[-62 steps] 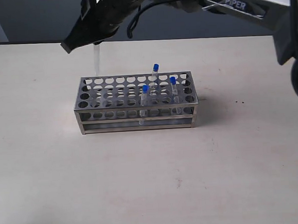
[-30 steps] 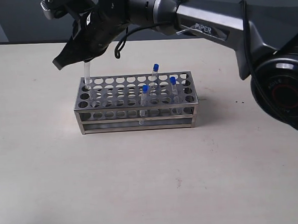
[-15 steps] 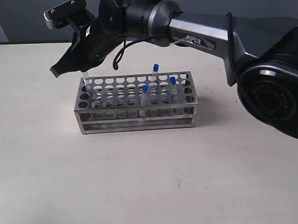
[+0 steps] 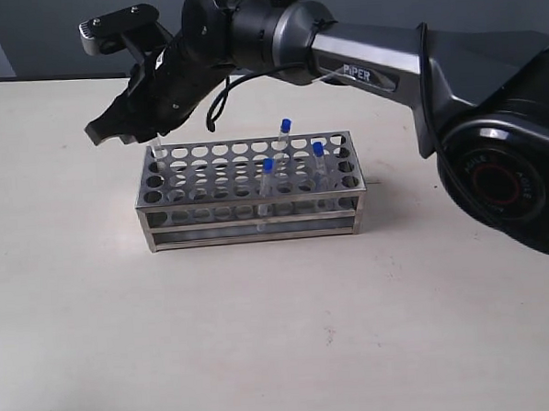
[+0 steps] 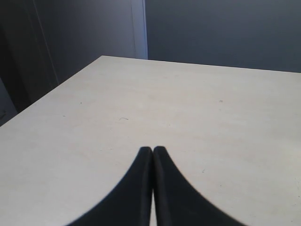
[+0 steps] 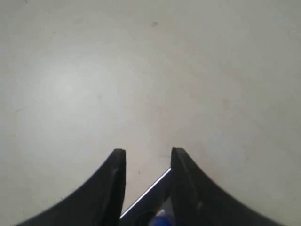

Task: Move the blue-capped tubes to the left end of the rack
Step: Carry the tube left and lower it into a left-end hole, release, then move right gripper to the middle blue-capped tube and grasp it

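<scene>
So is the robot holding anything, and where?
Nothing is held. The right gripper stands open around the top of a blue-capped clear tube; the left gripper is shut and empty.

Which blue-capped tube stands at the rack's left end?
The tube in the back-left corner hole of the rack, beneath the right gripper; the other three tubes stand right of its middle.

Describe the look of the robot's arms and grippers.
The right arm is glossy dark grey with white PIPER lettering, a looped black cable near the wrist and a red-ringed black joint. The right gripper and left gripper are matte black, curved and tapering.
</scene>
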Controlling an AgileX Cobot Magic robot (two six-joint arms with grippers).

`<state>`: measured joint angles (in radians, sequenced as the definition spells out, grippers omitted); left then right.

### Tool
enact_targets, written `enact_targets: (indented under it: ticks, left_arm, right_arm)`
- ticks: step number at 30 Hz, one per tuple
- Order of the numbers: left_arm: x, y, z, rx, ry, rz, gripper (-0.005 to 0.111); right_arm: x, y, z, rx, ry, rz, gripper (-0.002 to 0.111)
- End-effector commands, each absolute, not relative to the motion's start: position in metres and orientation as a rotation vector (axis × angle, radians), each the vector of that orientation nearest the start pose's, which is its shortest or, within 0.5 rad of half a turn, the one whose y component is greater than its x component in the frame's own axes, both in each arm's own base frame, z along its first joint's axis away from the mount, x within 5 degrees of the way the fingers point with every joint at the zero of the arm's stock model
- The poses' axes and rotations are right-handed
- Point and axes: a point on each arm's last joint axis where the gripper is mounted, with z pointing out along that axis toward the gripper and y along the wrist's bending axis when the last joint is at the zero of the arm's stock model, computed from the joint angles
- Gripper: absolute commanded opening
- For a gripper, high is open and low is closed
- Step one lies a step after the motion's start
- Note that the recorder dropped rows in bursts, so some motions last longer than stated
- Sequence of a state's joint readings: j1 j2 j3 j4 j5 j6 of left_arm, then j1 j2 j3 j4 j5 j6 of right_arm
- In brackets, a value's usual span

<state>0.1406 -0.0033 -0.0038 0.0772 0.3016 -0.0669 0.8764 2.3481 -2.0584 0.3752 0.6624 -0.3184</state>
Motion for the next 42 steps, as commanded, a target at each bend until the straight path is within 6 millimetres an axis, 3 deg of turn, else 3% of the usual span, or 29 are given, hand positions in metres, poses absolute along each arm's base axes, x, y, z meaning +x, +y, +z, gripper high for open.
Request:
enact_targets:
  ticks: [1,9,15,18,21,23,28,34,42]
  left_arm:
    - [0.054,0.009,0.187,-0.136,1.771,0.117,0.000]
    - [0.054,0.009,0.187,-0.136,1.771,0.117,0.000]
    - [0.054,0.009,0.187,-0.136,1.771,0.117,0.000]
    - [0.054,0.009,0.187,-0.136,1.771,0.117,0.000]
    - [0.054,0.009,0.187,-0.136,1.771,0.117,0.000]
    - [0.054,0.009,0.187,-0.136,1.771,0.117,0.000]
    - [0.054,0.009,0.187,-0.136,1.771,0.117,0.000]
    - [0.054,0.009,0.187,-0.135,1.769,0.117,0.000]
    - [0.054,0.009,0.187,-0.135,1.769,0.117,0.000]
  right_arm:
    - [0.328,0.427,0.206,-1.140,2.157,0.673,0.032]
    - [0.330,0.427,0.211,-1.111,2.129,0.677,0.032]
    - [0.324,0.418,0.237,-1.139,2.132,0.642,0.032]
    - [0.325,0.389,0.270,-0.956,2.287,0.401,0.032]
    - [0.319,0.361,0.281,-0.933,2.447,0.137,0.032]
    - [0.311,0.349,0.279,-0.958,2.569,0.030,0.032]
    - [0.309,0.350,0.278,-0.949,2.589,0.056,0.032]
    - [0.301,0.340,0.245,-0.970,2.699,-0.026,0.032]
    - [0.296,0.333,0.240,-0.965,2.721,-0.072,0.032]
